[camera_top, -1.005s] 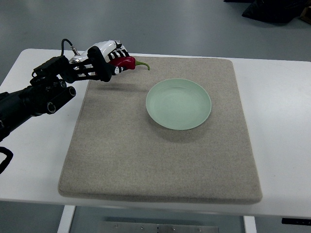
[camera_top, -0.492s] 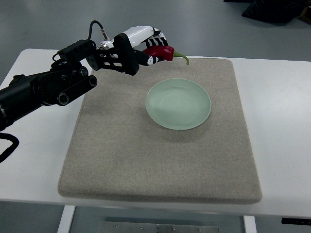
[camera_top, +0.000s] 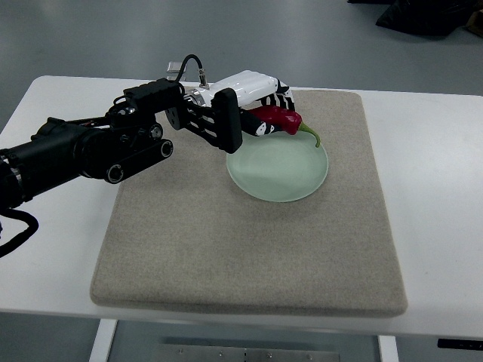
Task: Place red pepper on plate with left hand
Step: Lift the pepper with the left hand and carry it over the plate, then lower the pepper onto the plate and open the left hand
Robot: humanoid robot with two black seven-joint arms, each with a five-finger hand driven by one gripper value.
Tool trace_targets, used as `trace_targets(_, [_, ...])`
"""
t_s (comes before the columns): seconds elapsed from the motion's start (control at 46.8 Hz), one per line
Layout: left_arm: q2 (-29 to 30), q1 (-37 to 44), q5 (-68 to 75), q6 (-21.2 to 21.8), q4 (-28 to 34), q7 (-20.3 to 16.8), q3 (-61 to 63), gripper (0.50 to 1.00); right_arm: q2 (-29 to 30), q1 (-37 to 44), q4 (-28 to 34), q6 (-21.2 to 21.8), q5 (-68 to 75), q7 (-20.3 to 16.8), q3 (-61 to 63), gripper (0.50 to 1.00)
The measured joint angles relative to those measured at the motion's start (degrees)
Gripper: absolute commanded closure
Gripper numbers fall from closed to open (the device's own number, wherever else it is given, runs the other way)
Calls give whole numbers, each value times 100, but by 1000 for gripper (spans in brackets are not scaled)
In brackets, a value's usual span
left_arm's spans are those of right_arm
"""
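Moved my left hand (camera_top: 253, 105) rightward off the far-left corner of the beige felt mat. Glossy red chili pepper (camera_top: 281, 118) in my fingers now sits over the pale green round plate's (camera_top: 283, 177) far rim, green stem above the plate.

A glossy red pepper (camera_top: 278, 117) with a curved green stem lies level, held above the upper edge of the pale green plate (camera_top: 281, 172) at frame centre.
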Motion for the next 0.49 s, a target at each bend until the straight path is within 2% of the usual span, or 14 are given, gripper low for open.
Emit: trace_targets(0.492, [-164,72,-7,2,-4,9,235,1000,0,0,0,0,0,0,0,568])
